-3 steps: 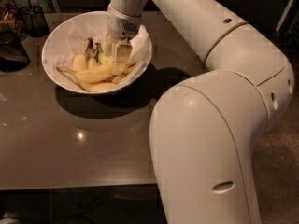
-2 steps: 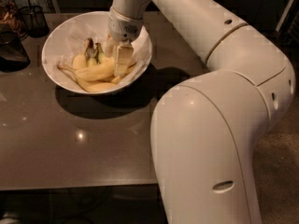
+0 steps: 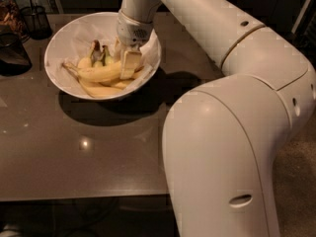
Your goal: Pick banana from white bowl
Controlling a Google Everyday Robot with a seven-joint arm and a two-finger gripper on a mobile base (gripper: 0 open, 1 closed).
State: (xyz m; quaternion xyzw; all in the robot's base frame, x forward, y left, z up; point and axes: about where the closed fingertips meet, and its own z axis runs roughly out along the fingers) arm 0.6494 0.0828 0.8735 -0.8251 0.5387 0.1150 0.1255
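- Arm (image 3: 237, 132): white, thick, jointed; fills the right half of the camera view, bends at a rounded elbow and reaches back and left over the table to the bowl
- Table (image 3: 74, 167): dark grey-brown, smooth and glossy, with a small glint of light near the front left; carries the bowl at the back left, with the bowl's broad shadow just in front of it and to its right
- White bowl (image 3: 66, 41): large, round, wide, with sloping sides; stands upright, lined with crinkled white paper (image 3: 152, 47) that sticks up past the rim on the right
- Banana (image 3: 98, 74): longest and thickest of the fruit, plain yellow, curved; lies across the middle of the white bowl, stem end toward the left wall, other end hidden behind the gripper; rests against another yellow banana (image 3: 104, 89) nearer the front wall
- Gripper (image 3: 129, 62): cream-coloured, pointed straight down inside the white bowl, right of centre; lower end overlaps the banana's right part; cannot tell whether clamped on the fruit or apart from it
- Dark vessel (image 3: 11, 53): at the left edge, cut off by the frame, near the bowl but apart from it
- Wire-mesh cup (image 3: 37, 21): small, dark, at the back left corner, apart from the bowl
- Shorter bananas (image 3: 97, 53): green-brown stem ends standing up, behind the banana, just left of the gripper
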